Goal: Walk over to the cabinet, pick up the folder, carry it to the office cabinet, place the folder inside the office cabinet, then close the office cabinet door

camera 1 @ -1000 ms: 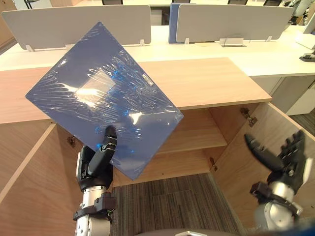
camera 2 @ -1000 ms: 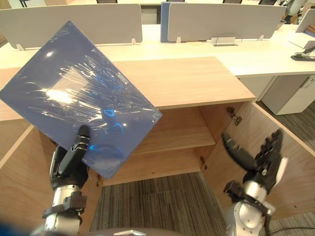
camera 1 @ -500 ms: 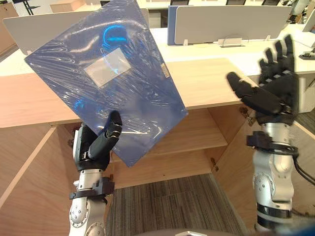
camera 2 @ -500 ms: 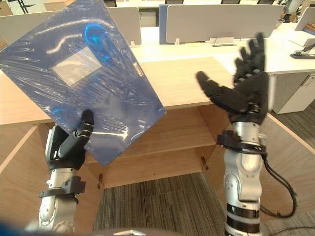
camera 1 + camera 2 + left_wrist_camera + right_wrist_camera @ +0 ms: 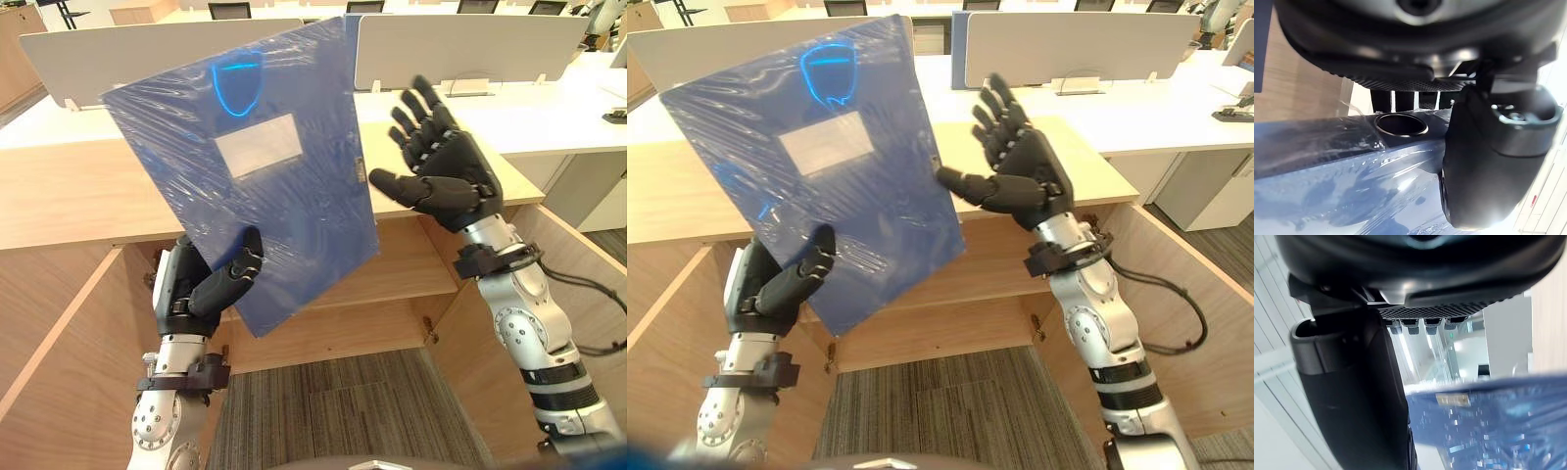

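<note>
Presently the folder (image 5: 255, 186) stands tilted in the air before the open cabinet (image 5: 416, 269), above its shelf. It is judged light, stiff and flat, with a film wrap that is likely slippery; it is best pinched near an edge. The left hand (image 5: 201, 292) pinches the left edge, thumb across the front. The right hand (image 5: 446, 181) is raised with fingers spread, holding nothing, its thumb tip by the folder's right edge.

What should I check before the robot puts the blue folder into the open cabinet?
1. Left hand grips folder: ok, thumb curled on its front near the lower corner.
2. Right hand supporting it: not ok; hand open, thumb at the folder's edge.
3. Cabinet door open: ok.
4. Shelf free: cannot tell, folder hides part.
5. Folder lined up with the opening: not ok, tilted and raised well above the shelf.
</note>
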